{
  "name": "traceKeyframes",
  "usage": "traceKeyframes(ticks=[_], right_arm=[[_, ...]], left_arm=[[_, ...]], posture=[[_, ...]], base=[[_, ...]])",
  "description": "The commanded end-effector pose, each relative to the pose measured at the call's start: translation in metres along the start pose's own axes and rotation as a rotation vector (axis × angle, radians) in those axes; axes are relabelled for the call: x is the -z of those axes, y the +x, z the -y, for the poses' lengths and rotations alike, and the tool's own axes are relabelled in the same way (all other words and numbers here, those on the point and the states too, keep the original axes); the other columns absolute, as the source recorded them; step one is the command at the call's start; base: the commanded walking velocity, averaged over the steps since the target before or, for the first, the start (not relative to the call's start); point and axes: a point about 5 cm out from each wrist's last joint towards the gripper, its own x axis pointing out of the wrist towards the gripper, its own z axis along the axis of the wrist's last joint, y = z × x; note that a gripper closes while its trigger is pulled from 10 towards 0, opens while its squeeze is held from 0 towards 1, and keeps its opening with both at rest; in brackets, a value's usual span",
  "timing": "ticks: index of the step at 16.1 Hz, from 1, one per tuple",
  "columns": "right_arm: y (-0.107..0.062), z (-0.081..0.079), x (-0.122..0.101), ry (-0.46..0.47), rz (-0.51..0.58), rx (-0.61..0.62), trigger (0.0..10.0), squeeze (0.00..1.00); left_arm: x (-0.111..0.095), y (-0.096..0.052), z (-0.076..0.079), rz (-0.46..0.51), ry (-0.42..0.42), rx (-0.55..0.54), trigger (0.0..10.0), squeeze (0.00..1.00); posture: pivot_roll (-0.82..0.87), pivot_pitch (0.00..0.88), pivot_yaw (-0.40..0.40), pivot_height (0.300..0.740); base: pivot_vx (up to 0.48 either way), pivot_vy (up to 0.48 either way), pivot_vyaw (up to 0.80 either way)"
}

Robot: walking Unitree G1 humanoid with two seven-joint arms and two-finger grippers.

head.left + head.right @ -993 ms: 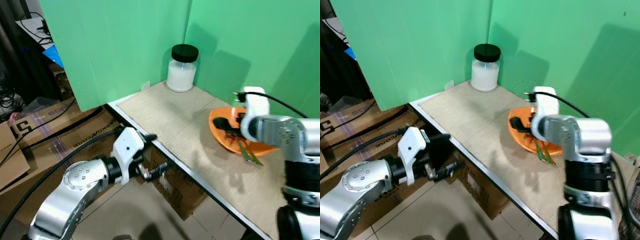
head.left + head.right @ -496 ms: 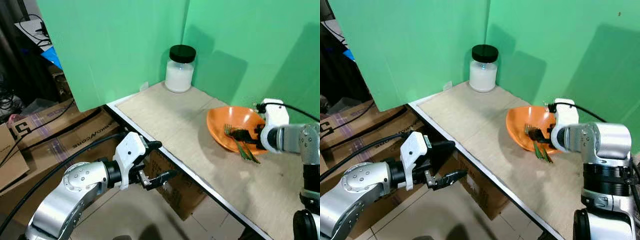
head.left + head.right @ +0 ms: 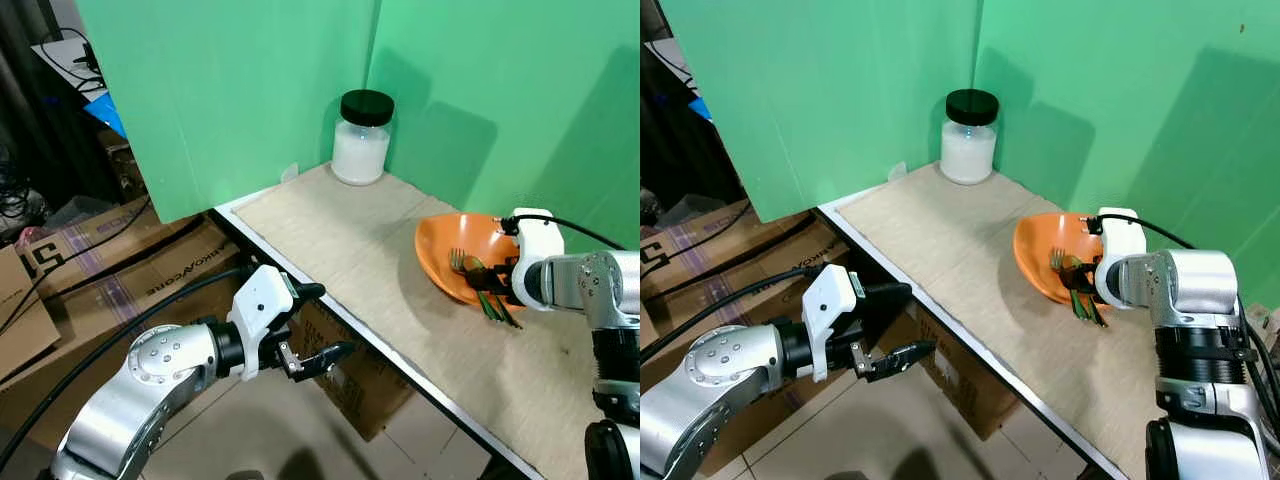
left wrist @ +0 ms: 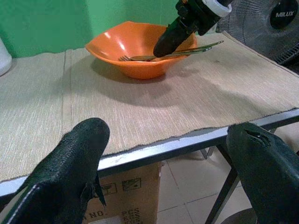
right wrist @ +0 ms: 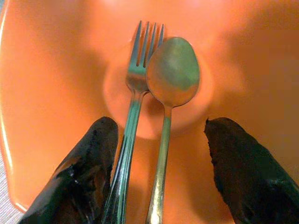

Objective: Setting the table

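**Right pincer released over bowl, fork and spoon inside**

Right pincer (image 5: 159,172) was at the near rim of the orange bowl (image 3: 440,245), fingers spread wide, one on each side of the cutlery handles. Not gripping anything. In the right wrist view the fork (image 5: 135,84) and spoon (image 5: 174,70) lay side by side in the bowl's bottom, heads touching or nearly so, handles running back between the two black fingers (image 5: 84,168). Left finger looked very close to the fork handle; couldn't tell if it touched.

From the head cameras the handles (image 3: 492,306) stuck out over the bowl's rim toward the robot, ends resting over the table mat (image 3: 340,240). The bowl sat on the mat toward the right side of the table (image 3: 970,345), close to the green backdrop (image 3: 240,90).

A white-filled jar with black lid (image 3: 362,137) stood upright in the back corner where the two green panels met, well apart from the bowl.

Left pincer (image 3: 310,325) was off the table, above and in front of its metal edge, fingers apart, empty. The left wrist view looked across the table edge at the bowl, with the right pincer (image 4: 175,35) reaching down onto the handles.

Cardboard boxes (image 3: 110,270) were on the floor under and left of the table, black cables (image 3: 60,300) draped over them. A fan (image 4: 273,23) showed behind the table in the left wrist view.
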Motion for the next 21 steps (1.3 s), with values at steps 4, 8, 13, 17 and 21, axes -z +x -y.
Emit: traceKeyframes(ticks=[4,8,13,17,21], right_arm=[[0.002,0.009,-0.006,0.015,0.002,0.021,9.9,0.00],[0.008,0.014,-0.002,0.032,-0.023,0.021,9.3,0.00],[0.014,0.019,0.002,0.038,-0.048,0.028,3.1,0.00],[0.016,0.022,0.006,0.065,-0.073,-0.002,0.0,0.00],[0.014,0.023,0.000,0.085,-0.056,-0.013,0.0,0.00]], left_arm=[[-0.004,0.002,0.000,0.007,0.033,0.012,10.0,0.00],[-0.005,0.003,-0.001,0.008,0.038,0.015,10.0,0.00],[-0.005,0.003,-0.001,0.008,0.040,0.021,10.0,0.00],[-0.005,0.004,-0.001,0.005,0.041,0.026,10.0,0.00],[-0.005,0.004,-0.003,0.006,0.046,0.021,10.0,0.00]], posture=[[0.04,0.000,-0.068,0.740],[0.04,0.000,-0.069,0.740],[0.04,0.000,-0.069,0.740],[0.04,0.000,-0.069,0.740],[0.04,0.000,-0.068,0.740]], base=[[0.000,0.000,0.00],[0.000,0.000,0.00],[0.000,0.000,0.00],[0.000,0.000,0.00],[0.000,0.000,0.00]])
